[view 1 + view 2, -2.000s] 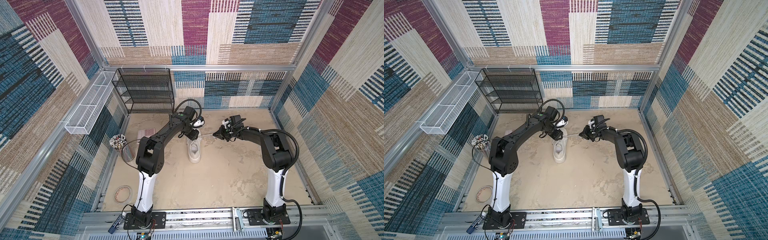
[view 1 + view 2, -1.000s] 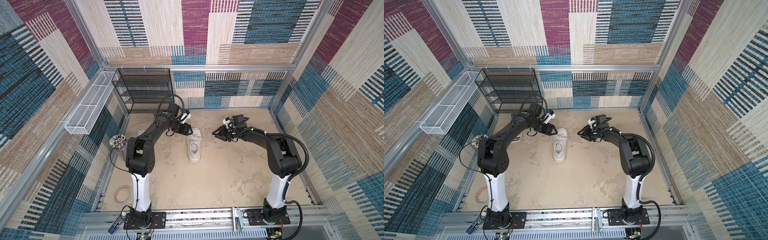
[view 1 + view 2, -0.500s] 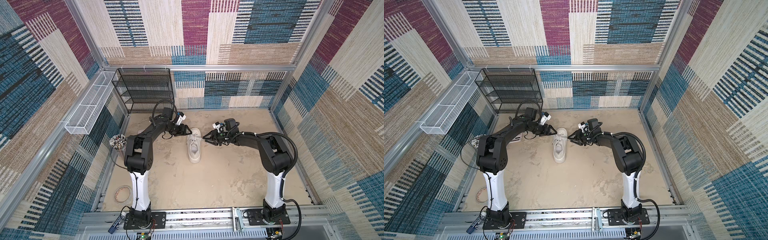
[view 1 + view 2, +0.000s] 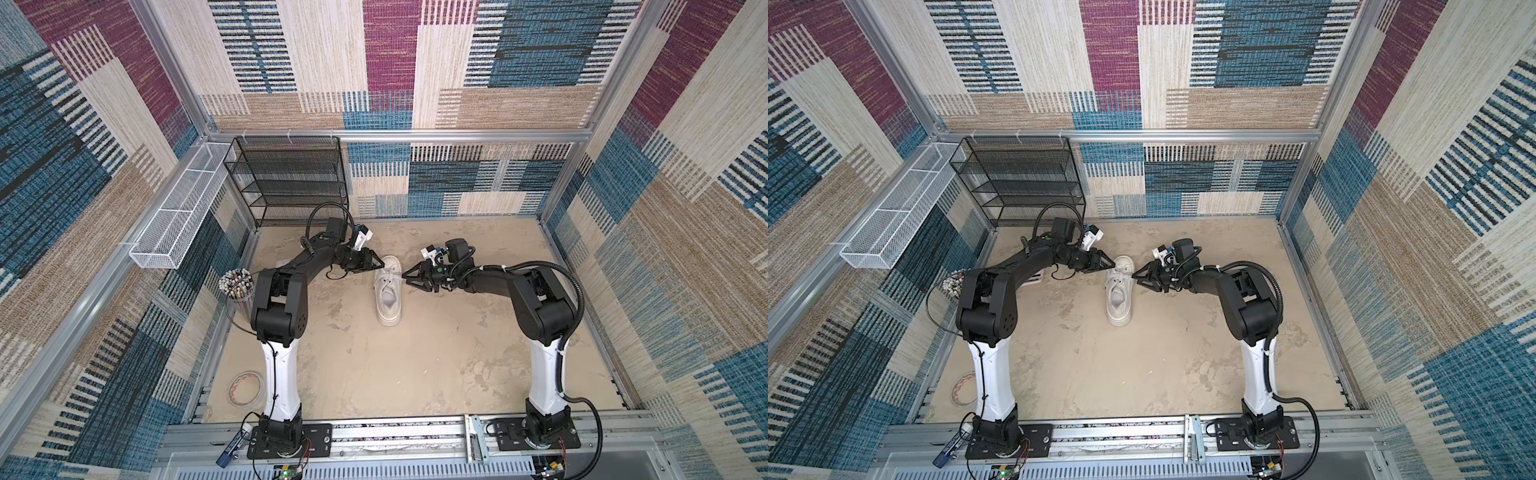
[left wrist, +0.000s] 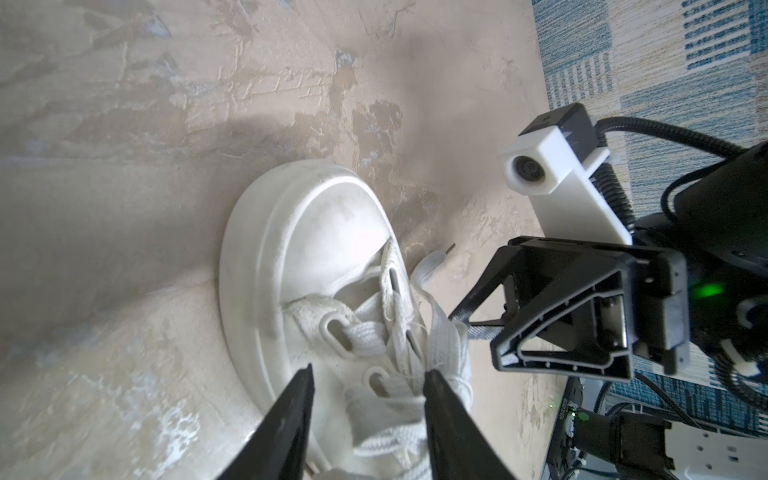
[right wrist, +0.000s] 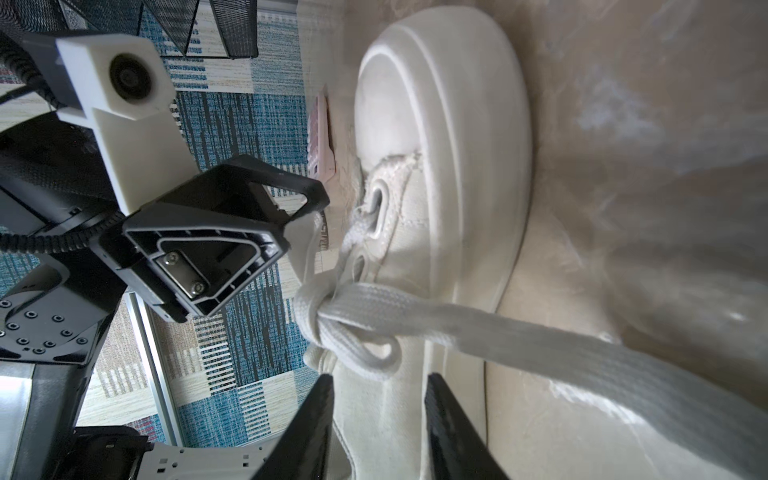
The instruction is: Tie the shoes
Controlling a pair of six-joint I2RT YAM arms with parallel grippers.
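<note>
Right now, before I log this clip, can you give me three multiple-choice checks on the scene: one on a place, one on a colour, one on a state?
1. Where does the rack stand?
A. near right corner
B. far left corner
C. middle of the floor

2. What colour is the shoe?
A. black
B. white
C. red

3. How does the shoe lie?
A. upright on its sole
B. on its side
C. sole up

Answers:
1 B: both top views show the rack in the far corner on the left.
2 B: upper, sole and laces all look white in every view.
3 A: its opening faces up in both top views.
</note>
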